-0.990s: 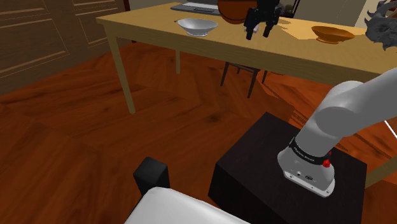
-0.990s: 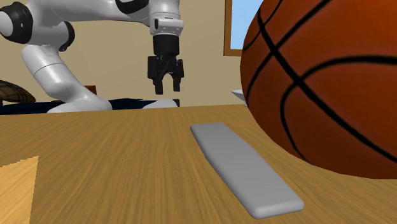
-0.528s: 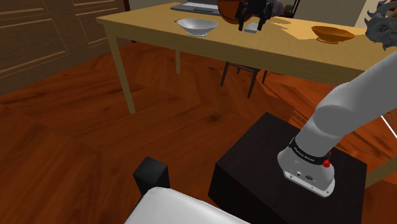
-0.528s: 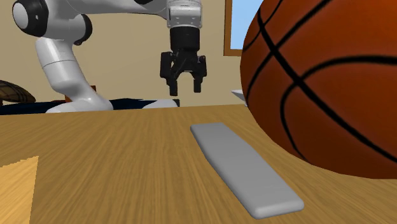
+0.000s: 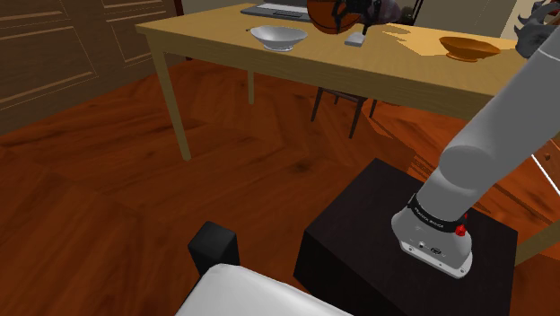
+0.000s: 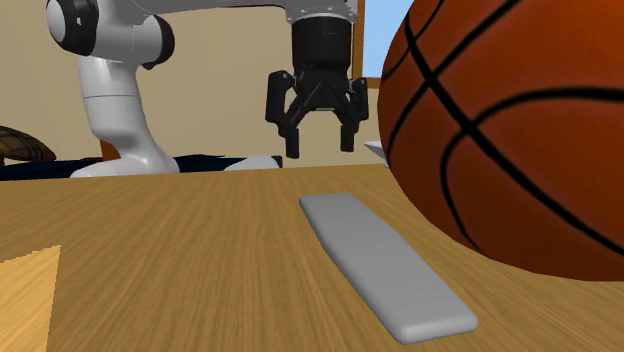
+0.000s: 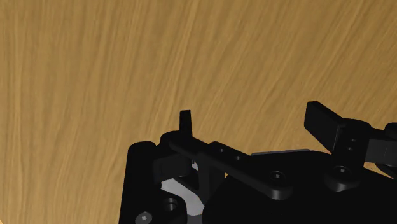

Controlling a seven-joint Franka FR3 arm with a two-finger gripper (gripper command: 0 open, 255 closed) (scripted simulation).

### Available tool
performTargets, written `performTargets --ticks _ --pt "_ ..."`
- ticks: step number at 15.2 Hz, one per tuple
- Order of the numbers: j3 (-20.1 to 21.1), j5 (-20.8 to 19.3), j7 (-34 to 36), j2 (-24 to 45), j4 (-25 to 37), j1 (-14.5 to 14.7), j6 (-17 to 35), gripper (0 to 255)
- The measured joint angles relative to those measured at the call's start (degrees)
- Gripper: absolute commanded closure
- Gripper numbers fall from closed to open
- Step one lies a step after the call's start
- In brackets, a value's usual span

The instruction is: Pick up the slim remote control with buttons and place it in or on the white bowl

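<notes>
Grey and plain, the slim remote control (image 6: 385,262) lies flat on the wooden table (image 6: 170,250), below the fingertips and untouched by them. I can make out no buttons on it. From where I stand this is the approach: nothing is picked up yet, and the placing has not begun.

A basketball (image 6: 500,130) sits close alongside the remote. By my reckoning the next move calls for a straight descent with the fingers straddling the remote's narrow width. The finger on the ball's side will need care not to nudge the ball on the way down. The slab is thin and low, so the tips will likely have to come nearly to the wood before closing.

Just beyond, the black gripper (image 6: 320,140) hangs point-down above the table. Its fingers (image 6: 291,138) stand wide apart, with nothing between them and nothing touching them, and air shows under both tips. They seem set roughly across the remote's length. In the wrist view the tips stand apart over bare wood grain.

Farther off, in the shoulder view, the white bowl (image 5: 278,37) waits on the same table, well apart from the fingers and past the ball from them. Once a grasp holds, I judge the carry must clear the ball.
</notes>
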Motion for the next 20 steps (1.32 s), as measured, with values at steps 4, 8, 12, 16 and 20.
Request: performTargets --ticks 4,8,12,16,20 --pt "-2.4 1.9 3.1 7.3 8.2 -2.4 -1.2 0" --pt "-4.6 4.9 6.0 14.6 18.2 -5.0 -3.9 0" --pt "-6.2 6.7 7.5 18.9 23.4 -7.1 -5.0 0" --pt "-6.4 6.2 8.0 18.5 19.6 -6.9 -1.7 0" --pt "-6.4 6.1 8.0 18.6 17.0 -6.9 0.7 0"
